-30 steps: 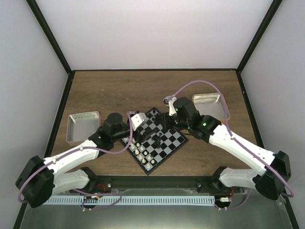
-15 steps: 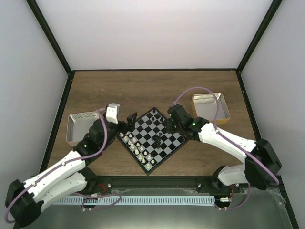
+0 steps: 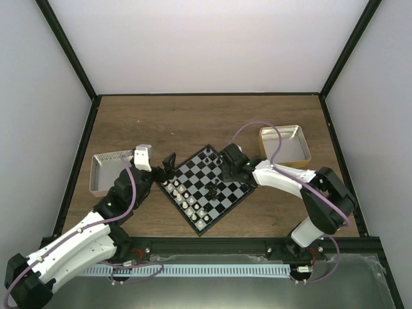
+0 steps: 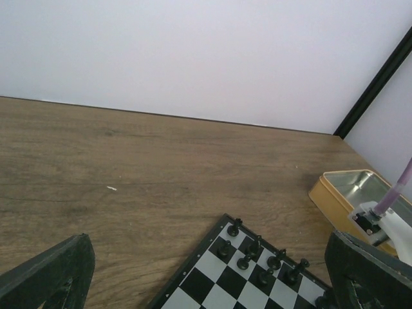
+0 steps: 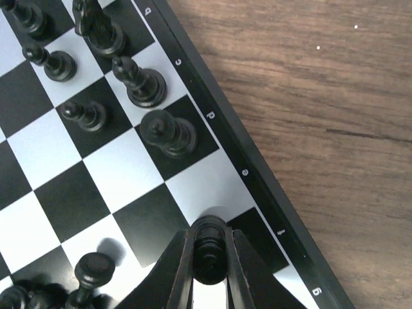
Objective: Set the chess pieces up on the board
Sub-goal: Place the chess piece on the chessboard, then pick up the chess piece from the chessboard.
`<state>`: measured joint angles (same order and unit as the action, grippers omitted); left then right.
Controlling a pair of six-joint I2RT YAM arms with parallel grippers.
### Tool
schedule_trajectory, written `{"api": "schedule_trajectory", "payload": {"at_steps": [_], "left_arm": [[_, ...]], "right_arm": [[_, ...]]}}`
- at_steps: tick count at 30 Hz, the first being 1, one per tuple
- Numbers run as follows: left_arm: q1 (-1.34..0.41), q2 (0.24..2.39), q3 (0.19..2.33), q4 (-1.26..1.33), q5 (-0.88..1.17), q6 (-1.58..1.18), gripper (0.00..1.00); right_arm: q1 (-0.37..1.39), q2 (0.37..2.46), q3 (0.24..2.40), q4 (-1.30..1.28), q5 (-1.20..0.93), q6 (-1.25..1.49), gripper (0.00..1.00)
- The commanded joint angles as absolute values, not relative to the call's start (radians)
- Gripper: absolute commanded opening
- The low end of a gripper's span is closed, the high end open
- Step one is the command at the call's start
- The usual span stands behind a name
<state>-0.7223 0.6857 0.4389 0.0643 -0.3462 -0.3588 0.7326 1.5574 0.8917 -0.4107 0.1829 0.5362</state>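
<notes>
Held upright in shut right claw point(image 5: 209, 239) at the board's point(image 5: 254, 168) right rim: one black piece point(image 5: 208, 252), vacant edge square point(image 5: 206, 185) just ahead of tips; left claw point(image 3: 166, 164) wide open, empty, beside left corner, farther.

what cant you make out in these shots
- Right wrist view: which kind the black piece is; the right fingers cover its body.
- Left wrist view: most of the board, cut off by the bottom edge.
- Top view: what kinds the white pieces are; they are too small.
</notes>
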Motion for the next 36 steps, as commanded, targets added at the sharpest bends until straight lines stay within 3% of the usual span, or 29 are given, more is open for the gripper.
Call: {"api": "schedule_trajectory", "payload": {"at_steps": [1,12,27,36], "left_arm": [[-0.719,0.691,0.431,0.079,-0.335,-0.337,1.0],[-0.719,0.715,0.431,0.084,-0.325,-0.33,1.0],[-0.719,0.759,0.455,0.068,-0.259,-0.333,1.0],[-0.718,0.746,0.446,0.06,-0.237,-0.366,1.0]], "right_arm": [[0.723,1.585,0.931,-0.388,0.218,0.537,0.07],[0.718,1.622,0.945,-0.381,0.229,0.519,0.11],[0.718,1.467,0.997,-0.423,0.182,0.535,0.5],[0.753,1.366,0.933,-0.462,0.061,0.633,0.51]]}}
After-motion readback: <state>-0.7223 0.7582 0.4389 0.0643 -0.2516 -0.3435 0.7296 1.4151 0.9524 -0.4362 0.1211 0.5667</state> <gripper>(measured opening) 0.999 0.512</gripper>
